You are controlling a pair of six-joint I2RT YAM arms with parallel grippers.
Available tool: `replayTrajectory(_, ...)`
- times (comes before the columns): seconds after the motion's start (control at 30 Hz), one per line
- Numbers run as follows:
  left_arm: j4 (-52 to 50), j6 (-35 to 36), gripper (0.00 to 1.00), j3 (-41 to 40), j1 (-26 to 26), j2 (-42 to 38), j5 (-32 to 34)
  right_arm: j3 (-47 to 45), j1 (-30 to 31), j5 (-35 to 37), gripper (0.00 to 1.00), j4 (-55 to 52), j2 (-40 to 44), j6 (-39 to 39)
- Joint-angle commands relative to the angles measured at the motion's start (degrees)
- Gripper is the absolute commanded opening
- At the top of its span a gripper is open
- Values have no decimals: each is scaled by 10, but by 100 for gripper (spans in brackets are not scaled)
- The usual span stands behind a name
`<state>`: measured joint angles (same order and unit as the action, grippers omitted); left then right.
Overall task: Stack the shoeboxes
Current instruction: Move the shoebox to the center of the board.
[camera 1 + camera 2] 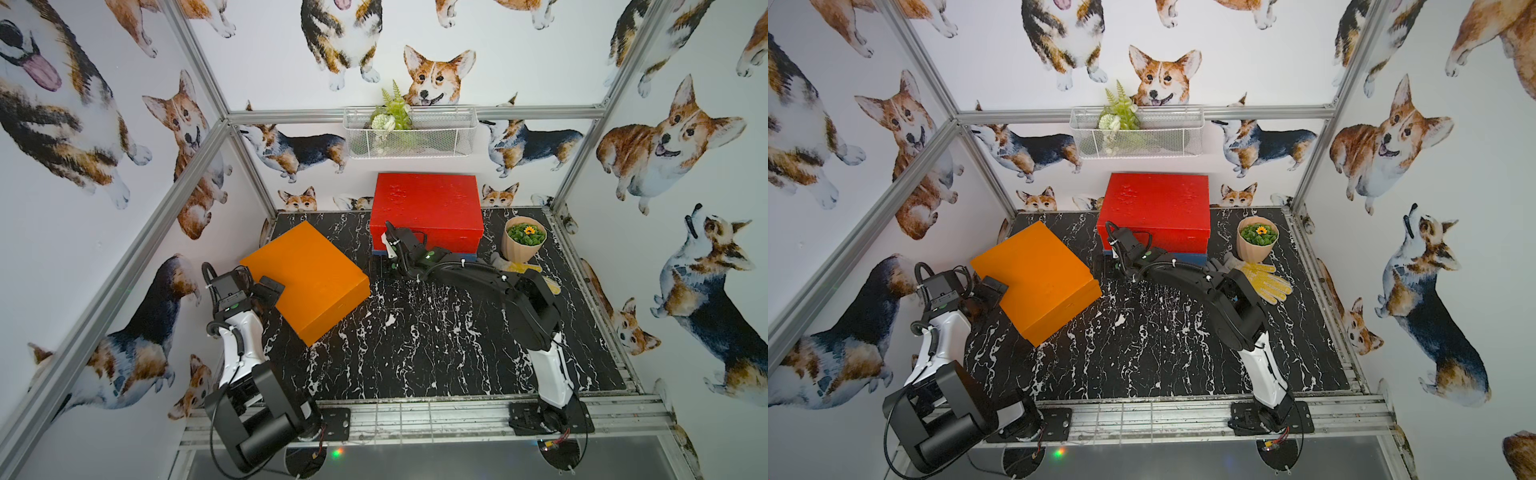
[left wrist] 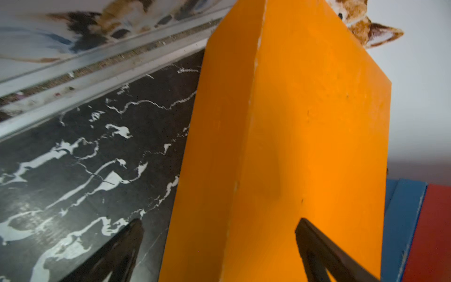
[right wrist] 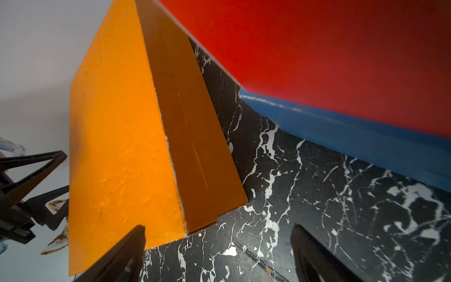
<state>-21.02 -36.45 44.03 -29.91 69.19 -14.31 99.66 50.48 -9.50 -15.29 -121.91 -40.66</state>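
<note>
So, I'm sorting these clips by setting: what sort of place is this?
Probably a robot test cell rather than a home: an aluminium frame with corgi wallpaper, and the left arm and right arm mounted at the front edge of the marble-look tabletop.

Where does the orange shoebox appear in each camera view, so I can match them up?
Top view: orange shoebox, left of centre on the table.
Top view: orange shoebox, left of centre.
Left wrist: orange shoebox fills the centre, top to bottom.
Right wrist: orange shoebox in the left half.
Shared landmark: red shoebox stacked on blue shoebox, in all four.
</note>
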Motion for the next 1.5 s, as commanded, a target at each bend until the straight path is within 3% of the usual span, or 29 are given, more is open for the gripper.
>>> replayTrajectory(0.0,12,-13,100,-20,39,-20,4,21,8,-26,92,17,-22,-19)
replayTrajectory(0.17,5,-40,100,-61,85,-74,7,30,19,-33,87,17,-35,-19)
replayTrajectory(0.33,-33,-68,100,-93,192,-155,56,6,25,-39,83,32,-29,-29)
replayTrajectory(0.57,-85,-117,100,-142,303,-257,79,-99,31,-14,83,66,39,-41)
replayTrajectory(0.7,-152,-114,100,-123,324,-336,105,-155,34,-4,82,87,76,-54)
replayTrajectory(0.8,-226,-65,100,-44,322,-356,171,-178,35,-1,82,105,98,-66)
replayTrajectory(0.93,-238,3,100,91,296,-299,188,-196,36,17,83,129,121,-88)
replayTrajectory(1.03,-198,53,100,190,254,-184,147,-194,38,30,84,155,122,-120)
replayTrajectory(1.13,-184,87,100,302,200,-49,60,-204,43,44,84,211,120,-170)
replayTrajectory(1.2,-186,110,100,357,195,9,51,-212,46,57,85,247,115,-204)
replayTrajectory(1.33,-162,133,100,370,195,54,80,-225,46,63,84,335,82,-282)
replayTrajectory(1.47,-110,121,100,318,195,70,75,-209,47,62,83,384,39,-330)
